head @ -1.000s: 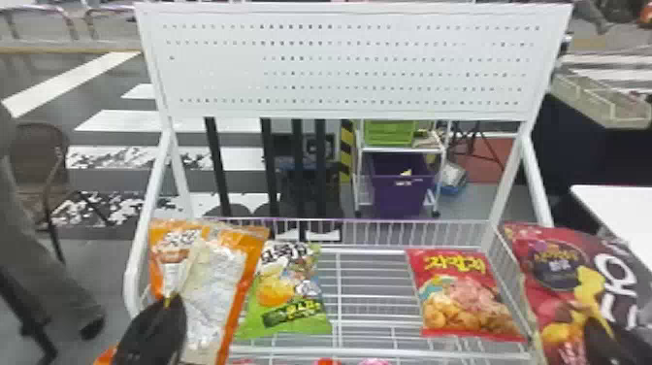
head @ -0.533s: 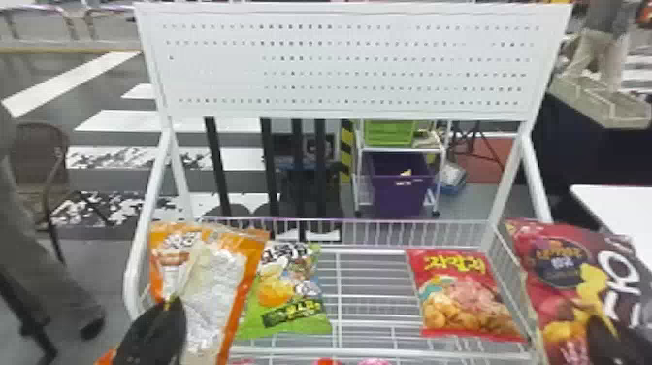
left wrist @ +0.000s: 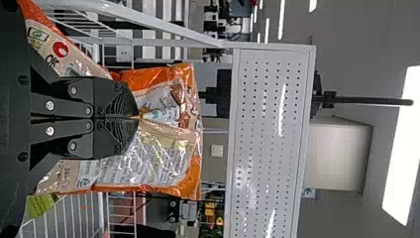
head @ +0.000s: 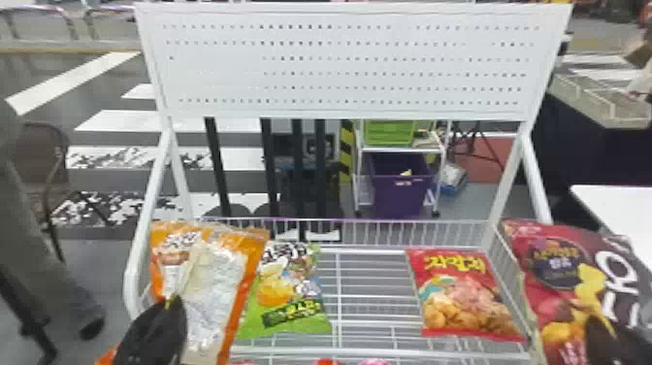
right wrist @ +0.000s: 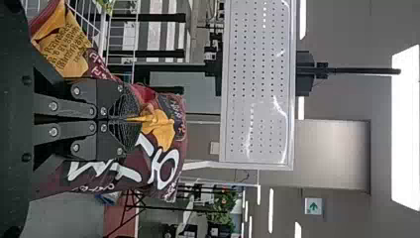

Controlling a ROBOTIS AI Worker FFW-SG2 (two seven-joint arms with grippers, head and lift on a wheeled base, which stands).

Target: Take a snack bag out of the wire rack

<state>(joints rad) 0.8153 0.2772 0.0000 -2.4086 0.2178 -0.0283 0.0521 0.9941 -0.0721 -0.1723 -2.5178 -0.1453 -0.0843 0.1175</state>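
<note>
Little changes: the black left gripper [left wrist: 137,117] pinches an orange plastic bag [left wrist: 158,163], the right gripper [right wrist: 138,119] a maroon plastic bag [right wrist: 161,131], at side edges of the white wire rack [head: 131,274], so removal seems unfinished.

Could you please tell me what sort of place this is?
Probably an indoor showroom or demo space with a mock shop display: it has snack bags in a white wire rack, crosswalk-like stripes on the floor and a ceiling light.

In the white wire rack [head: 368,350], a green plastic snack bag [head: 287,296] lies apart from a red plastic snack bag [head: 464,296].
</note>
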